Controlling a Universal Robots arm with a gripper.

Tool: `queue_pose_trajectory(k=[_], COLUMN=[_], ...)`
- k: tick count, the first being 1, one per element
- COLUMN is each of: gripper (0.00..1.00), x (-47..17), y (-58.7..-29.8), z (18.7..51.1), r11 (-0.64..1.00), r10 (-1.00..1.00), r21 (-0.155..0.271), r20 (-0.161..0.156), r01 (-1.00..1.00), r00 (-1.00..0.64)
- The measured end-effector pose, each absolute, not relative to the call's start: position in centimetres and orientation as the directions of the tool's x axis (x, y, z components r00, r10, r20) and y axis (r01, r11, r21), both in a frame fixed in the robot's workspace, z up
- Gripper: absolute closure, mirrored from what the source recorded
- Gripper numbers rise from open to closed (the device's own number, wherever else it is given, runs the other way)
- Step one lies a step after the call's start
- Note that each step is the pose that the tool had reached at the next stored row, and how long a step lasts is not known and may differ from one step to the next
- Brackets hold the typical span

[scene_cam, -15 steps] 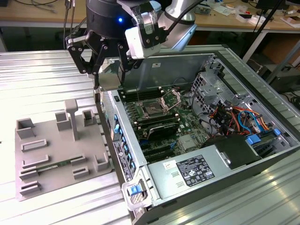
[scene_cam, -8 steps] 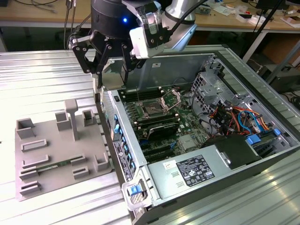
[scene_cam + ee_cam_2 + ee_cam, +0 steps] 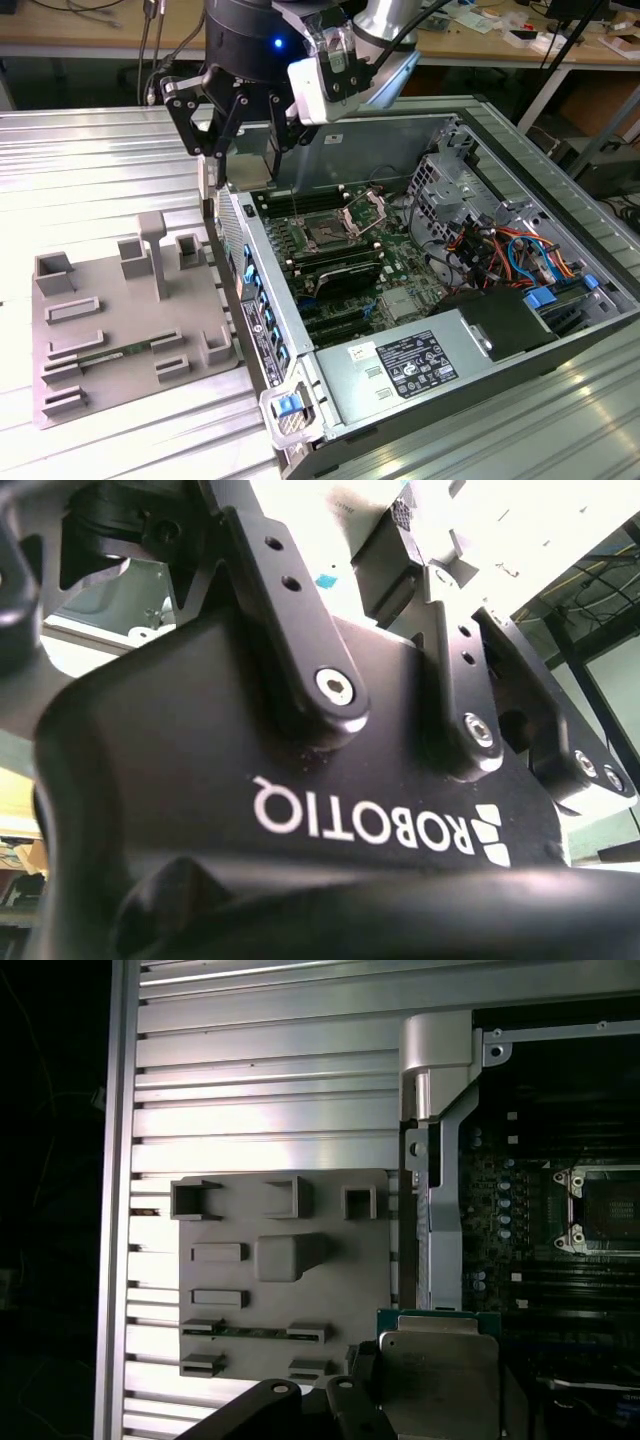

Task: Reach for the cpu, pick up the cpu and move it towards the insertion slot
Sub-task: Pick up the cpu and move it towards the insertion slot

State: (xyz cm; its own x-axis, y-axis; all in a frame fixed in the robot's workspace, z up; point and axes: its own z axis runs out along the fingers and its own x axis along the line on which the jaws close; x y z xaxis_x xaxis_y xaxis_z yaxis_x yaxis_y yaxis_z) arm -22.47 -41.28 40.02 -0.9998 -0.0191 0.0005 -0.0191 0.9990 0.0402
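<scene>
The cpu [image 3: 438,1372], a flat square chip with a silvery metal top on a green edge, sits close under the first wrist view's camera, held between black gripper fingers [image 3: 347,1407]. In the exterior view my gripper [image 3: 245,140] hangs above the left wall of the open computer case, between the grey tray and the board. The insertion slot [image 3: 325,233] is a dark square socket with a silver frame, its metal bracket [image 3: 368,208] hinged up; it lies to the exterior view's right of the gripper. The first wrist view shows the insertion slot [image 3: 610,1210] apart from the chip.
A grey tray [image 3: 110,300] with raised plastic frames lies on the ribbed metal table at the exterior view's left. The open computer case [image 3: 500,130] holds long black memory slots [image 3: 335,272], coloured cables [image 3: 500,250] and a power supply [image 3: 410,365]. The case wall [image 3: 255,290] stands between tray and board.
</scene>
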Motion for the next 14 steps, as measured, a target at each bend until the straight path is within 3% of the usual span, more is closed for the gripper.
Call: queue_pose_trajectory(k=[14], gripper=[0.45], x=[-18.8], y=[-41.3], z=[40.0], r11=[0.999], r10=[-0.019], r21=[0.04], r20=[0.0], r01=[-0.019], r00=[-1.0])
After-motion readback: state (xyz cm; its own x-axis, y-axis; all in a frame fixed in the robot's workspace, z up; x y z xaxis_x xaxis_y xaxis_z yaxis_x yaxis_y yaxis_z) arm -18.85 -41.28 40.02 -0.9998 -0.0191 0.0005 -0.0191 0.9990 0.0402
